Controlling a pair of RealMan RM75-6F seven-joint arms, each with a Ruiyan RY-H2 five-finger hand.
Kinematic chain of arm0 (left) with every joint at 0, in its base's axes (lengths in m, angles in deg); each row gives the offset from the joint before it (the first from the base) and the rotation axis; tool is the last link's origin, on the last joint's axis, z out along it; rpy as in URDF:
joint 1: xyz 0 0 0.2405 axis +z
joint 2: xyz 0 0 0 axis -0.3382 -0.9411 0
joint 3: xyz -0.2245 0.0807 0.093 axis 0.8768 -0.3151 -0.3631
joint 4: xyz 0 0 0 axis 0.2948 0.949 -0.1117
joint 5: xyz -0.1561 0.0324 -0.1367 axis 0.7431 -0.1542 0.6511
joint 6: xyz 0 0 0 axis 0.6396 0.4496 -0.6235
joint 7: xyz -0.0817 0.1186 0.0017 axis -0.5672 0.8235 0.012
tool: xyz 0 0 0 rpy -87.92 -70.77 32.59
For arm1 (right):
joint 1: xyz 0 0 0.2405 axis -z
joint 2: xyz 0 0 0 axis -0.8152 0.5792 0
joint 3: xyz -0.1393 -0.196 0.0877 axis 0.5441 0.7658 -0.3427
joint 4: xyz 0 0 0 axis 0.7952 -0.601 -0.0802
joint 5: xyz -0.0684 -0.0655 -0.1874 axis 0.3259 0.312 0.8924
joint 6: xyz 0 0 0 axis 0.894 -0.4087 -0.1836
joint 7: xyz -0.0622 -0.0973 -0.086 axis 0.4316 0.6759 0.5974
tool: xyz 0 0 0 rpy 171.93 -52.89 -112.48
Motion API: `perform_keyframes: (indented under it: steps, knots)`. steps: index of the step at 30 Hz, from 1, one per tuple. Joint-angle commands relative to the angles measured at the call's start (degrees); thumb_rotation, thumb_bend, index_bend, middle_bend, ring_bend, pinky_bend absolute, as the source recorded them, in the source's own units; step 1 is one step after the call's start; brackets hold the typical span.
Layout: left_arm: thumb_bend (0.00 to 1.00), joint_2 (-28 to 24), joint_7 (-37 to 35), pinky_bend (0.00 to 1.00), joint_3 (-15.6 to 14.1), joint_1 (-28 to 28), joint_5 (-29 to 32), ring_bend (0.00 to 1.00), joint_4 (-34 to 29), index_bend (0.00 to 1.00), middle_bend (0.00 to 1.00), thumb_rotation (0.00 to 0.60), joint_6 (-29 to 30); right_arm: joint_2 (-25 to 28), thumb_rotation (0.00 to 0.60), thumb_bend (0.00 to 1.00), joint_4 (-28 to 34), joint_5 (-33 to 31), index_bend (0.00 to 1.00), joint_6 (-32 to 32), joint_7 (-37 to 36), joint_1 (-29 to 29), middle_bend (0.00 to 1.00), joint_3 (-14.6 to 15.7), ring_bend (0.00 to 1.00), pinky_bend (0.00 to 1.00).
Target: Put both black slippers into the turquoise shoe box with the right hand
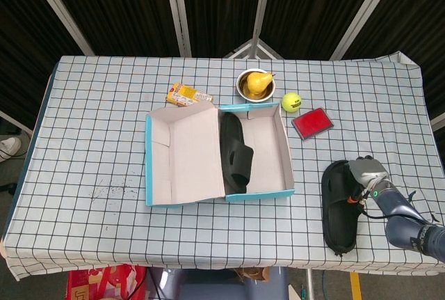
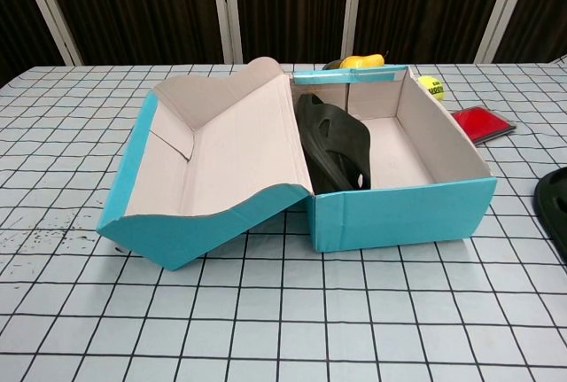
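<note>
Your right hand (image 1: 366,177) reaches in from the counter's right corner, fingers pinching the loose black slipper (image 1: 340,206) by its edge; its long axis runs near-to-far.

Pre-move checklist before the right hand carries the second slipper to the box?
1. Box open, lid folded left: ok.
2. First slipper inside, on edge against the left wall: ok.
3. Free floor for the second on the box's right side: ok.
4. Right hand on the second slipper at its right edge: ok.
5. Firm grasp on it: cannot tell, fingers hidden.
6. Red case and tennis ball lie behind the straight path: ok.
</note>
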Motion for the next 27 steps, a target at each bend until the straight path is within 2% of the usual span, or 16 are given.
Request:
perform_keyframes:
  steps: [1, 9, 18, 22, 27]
  knots:
    - [0.38, 0.0, -0.1, 0.07, 0.0, 0.0, 0.0, 0.0, 0.0, 0.05, 0.0, 0.6, 0.1, 0.8, 0.6, 0.16, 0.6, 0.1, 0.44, -0.1, -0.3, -0.2, 0.44, -0.2, 0.1, 0.0]
    - [0.38, -0.2, -1.0, 0.07, 0.1, 0.1, 0.0, 0.0, 0.3, 0.05, 0.0, 0.6, -0.1, 6.1, 0.6, 0.16, 3.9, 0.6, 0.44, -0.3, -1.5, -1.1, 0.44, -0.9, 0.1, 0.0]
    - [0.38, -0.4, -1.8, 0.07, 0.1, 0.3, -0.3, 0.0, 0.2, 0.05, 0.0, 0.6, 0.1, 15.2, 0.6, 0.16, 7.6, 1.7, 0.44, 0.9, -4.2, -2.6, 0.44, -3.4, 0.1, 0.0]
    - [0.38, -0.6, -2.2, 0.07, 0.0, 0.4, -0.6, 0.0, 0.1, 0.05, 0.0, 0.6, 0.1, 18.4, 0.6, 0.16, 8.6, 1.9, 0.44, 2.9, -6.9, -3.1, 0.44, -5.6, 0.1, 0.0]
    - [0.38, -0.8, -3.1, 0.07, 0.1, 0.6, -0.7, 0.0, 0.2, 0.05, 0.0, 0.6, 0.3, 22.6, 0.6, 0.16, 11.2, 4.1, 0.44, 6.2, -12.7, -2.6, 0.45, -11.1, 0.11, 0.0]
